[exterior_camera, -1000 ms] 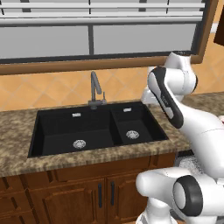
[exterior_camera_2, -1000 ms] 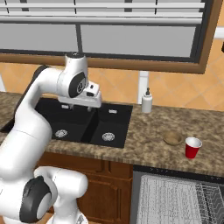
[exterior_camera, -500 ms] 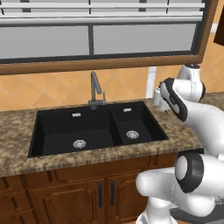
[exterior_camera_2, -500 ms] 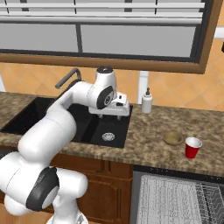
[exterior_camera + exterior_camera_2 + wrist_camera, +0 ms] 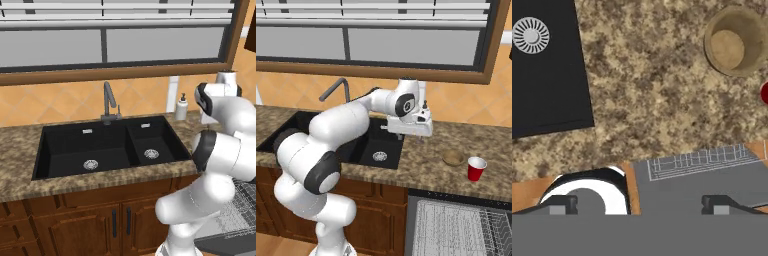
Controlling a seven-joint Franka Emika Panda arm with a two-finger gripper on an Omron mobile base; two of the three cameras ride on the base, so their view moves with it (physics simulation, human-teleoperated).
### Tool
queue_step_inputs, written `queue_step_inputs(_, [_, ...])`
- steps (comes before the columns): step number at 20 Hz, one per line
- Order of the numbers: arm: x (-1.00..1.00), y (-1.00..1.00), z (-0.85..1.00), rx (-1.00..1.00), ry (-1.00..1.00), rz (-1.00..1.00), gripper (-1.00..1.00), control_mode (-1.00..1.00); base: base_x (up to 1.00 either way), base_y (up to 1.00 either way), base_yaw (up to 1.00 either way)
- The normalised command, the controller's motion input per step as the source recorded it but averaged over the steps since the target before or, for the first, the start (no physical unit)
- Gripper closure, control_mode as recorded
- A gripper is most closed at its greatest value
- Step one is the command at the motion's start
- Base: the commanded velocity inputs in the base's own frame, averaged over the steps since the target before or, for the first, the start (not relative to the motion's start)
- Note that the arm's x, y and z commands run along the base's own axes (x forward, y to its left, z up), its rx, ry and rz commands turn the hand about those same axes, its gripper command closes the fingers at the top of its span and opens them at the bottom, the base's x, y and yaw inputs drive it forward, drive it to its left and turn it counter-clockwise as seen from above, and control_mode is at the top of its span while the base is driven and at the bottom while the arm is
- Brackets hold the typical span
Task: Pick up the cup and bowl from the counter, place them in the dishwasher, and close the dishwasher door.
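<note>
Left base view: long brown-speckled granite-look counter (image 5: 15, 165) across mid frame, black double sink (image 5: 107, 145) set into it at centre, white soap dispenser bottle (image 5: 181, 107) at its upper right corner; white arm at right edge, grey wire rack of the dishwasher (image 5: 240, 210) in lower right corner. Right base view: arm reaching from lower left to centre frame, two-finger gripper (image 5: 411, 131) above the counter just right of the sink; small shallow tan-brown bowl (image 5: 453, 158) at right of centre on the counter, small red cup (image 5: 476, 168) just beside it to the lower right, upright, apart from the bowl; open dishwasher rack along bottom right, below the counter edge. Hand view: jaws spread wide, dark fingertips (image 5: 562, 204) far apart at bottom edge, nothing between them; bowl in upper right corner, sliver of cup at right edge, sink corner upper left, rack lower centre.
</note>
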Motion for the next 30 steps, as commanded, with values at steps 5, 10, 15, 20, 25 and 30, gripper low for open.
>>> queue_step_inputs(5, [0.27, -1.00, -0.27, 0.13, 0.00, 0.02, -1.00, -1.00, 0.00, 0.00, 0.00])
queue_step_inputs(10, [0.63, -0.86, -0.43, 0.00, 0.00, 0.11, -1.00, -1.00, 0.00, 0.00, 0.00])
queue_step_inputs(15, [0.72, -0.19, -0.38, 0.00, -0.04, 0.13, -1.00, -1.00, 0.00, 0.00, 0.00])
queue_step_inputs(20, [0.68, -0.60, -0.22, 0.00, -0.01, 0.17, -1.00, -1.00, 0.00, 0.00, 0.00])
queue_step_inputs(25, [-0.01, -0.02, -0.46, -0.01, 0.05, 0.04, -1.00, -1.00, 0.00, 0.00, 0.00])
queue_step_inputs(30, [0.09, 0.46, -0.47, -0.03, 0.06, 0.02, -1.00, -1.00, 0.00, 0.00, 0.00])
